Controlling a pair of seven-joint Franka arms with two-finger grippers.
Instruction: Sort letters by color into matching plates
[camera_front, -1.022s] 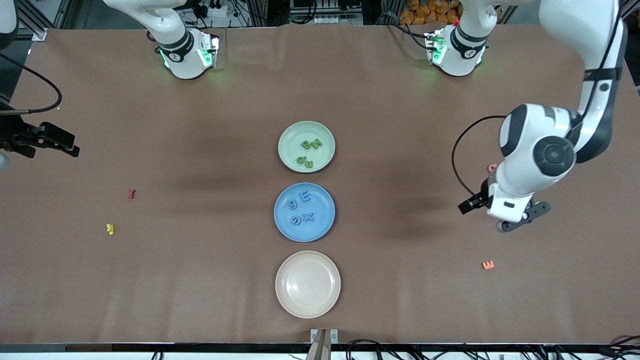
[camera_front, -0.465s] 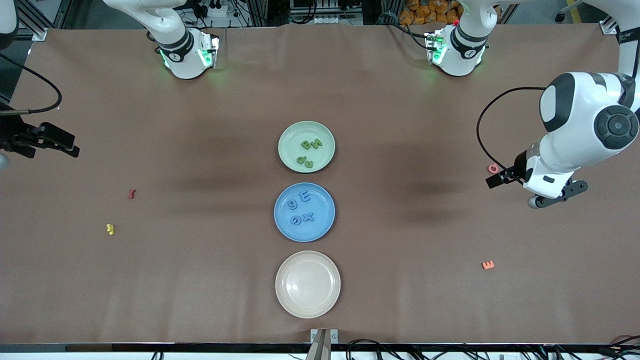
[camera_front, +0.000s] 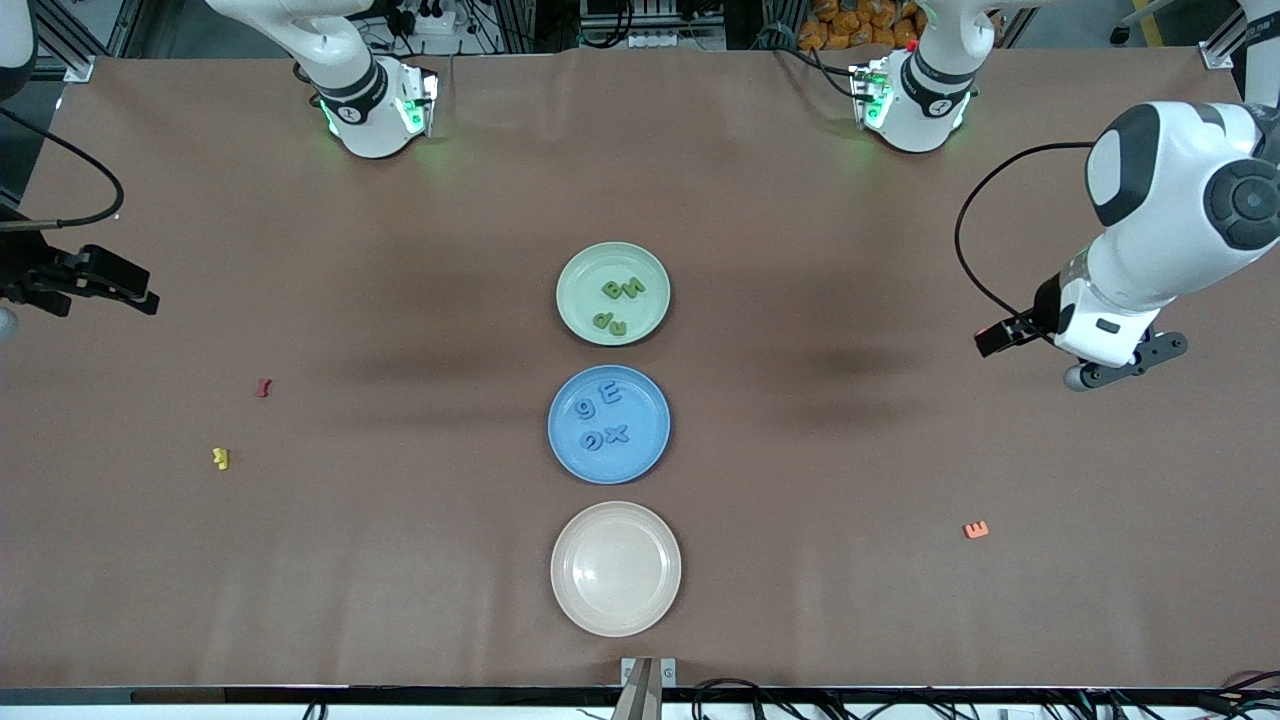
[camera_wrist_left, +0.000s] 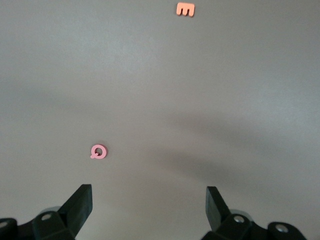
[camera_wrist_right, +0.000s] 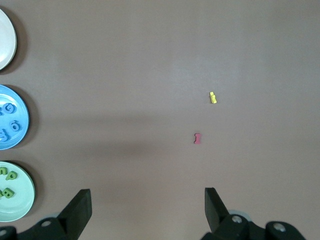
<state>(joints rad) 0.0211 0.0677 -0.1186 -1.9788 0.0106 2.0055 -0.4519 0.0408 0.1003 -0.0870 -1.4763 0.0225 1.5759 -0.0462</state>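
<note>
Left wrist view: the spread, empty left claw (camera_wrist_left: 149, 200) should be centred over the small pink foam letter Q (camera_wrist_left: 98, 151) lying lower left on the brown bench (camera_wrist_left: 210, 100) before being lowered; the right claw (camera_wrist_right: 147, 200), likewise spread, waits.

Hovered over the counter (camera_wrist_left: 240, 100) with left tool (camera_wrist_left: 149, 210) spread wide; pink Q (camera_wrist_left: 98, 151) near its fingers, orange E (camera_wrist_left: 185, 9) well apart.

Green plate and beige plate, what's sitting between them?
The blue plate, holding four blue letters, lies between the green plate and the beige plate. The front view shows it.
</note>
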